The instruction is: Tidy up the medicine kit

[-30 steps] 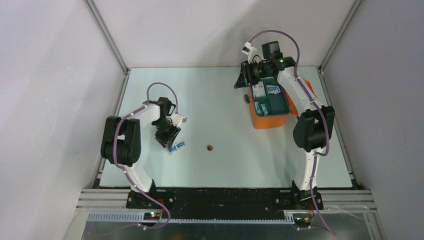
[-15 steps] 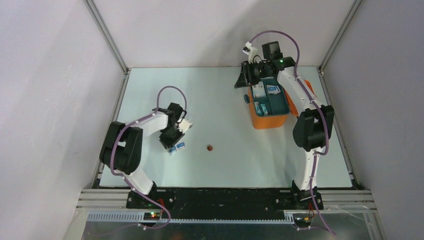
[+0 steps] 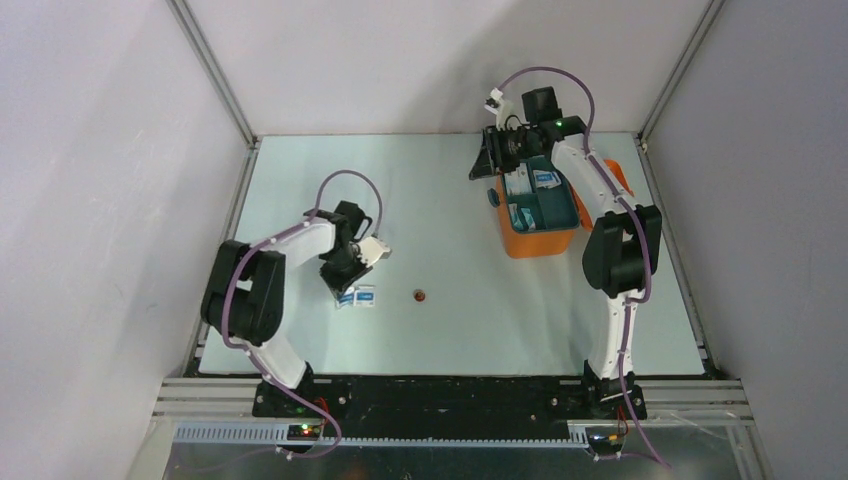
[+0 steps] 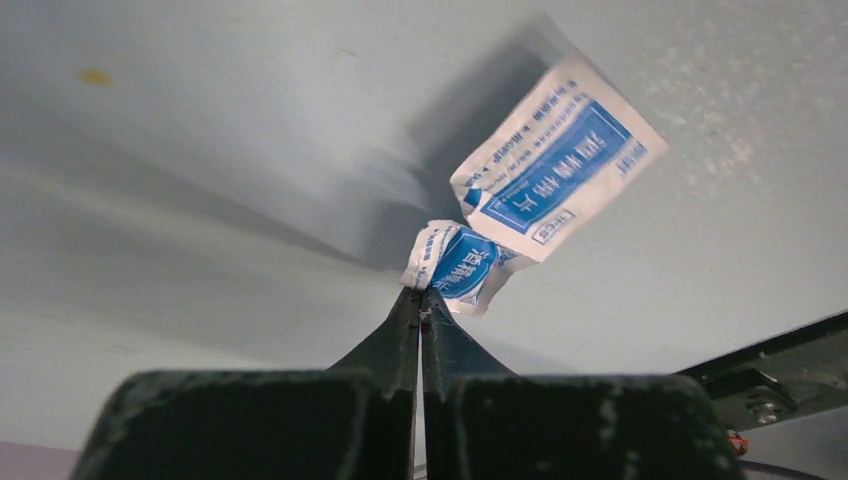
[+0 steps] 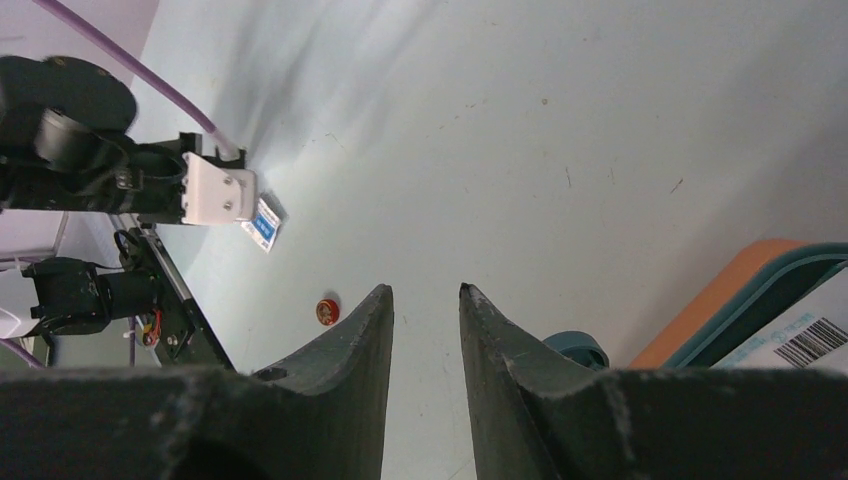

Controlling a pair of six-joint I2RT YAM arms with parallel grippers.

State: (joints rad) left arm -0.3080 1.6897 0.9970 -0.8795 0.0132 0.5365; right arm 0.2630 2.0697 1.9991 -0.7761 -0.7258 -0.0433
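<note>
The medicine kit (image 3: 537, 243) is an orange box with a teal rim, lying open at the back right with white and blue packets inside; its corner shows in the right wrist view (image 5: 722, 298). My right gripper (image 3: 486, 166) (image 5: 425, 290) is open and empty, held above the table just left of the kit's far end. My left gripper (image 3: 346, 283) (image 4: 420, 291) is shut, its tips pinching the edge of a crumpled blue-and-white sachet (image 4: 460, 264). A second, flat sachet (image 4: 556, 168) lies right beside it. Both sachets (image 3: 357, 297) lie left of centre.
A small red round object (image 3: 420, 295) (image 5: 327, 310) lies on the table near the middle. A teal round cap (image 3: 493, 197) (image 5: 577, 350) sits against the kit's left side. Grey walls enclose the table on three sides.
My left wrist has twisted a little in place above the sachets, which now show as two pieces side by side. The right arm has barely moved.
</note>
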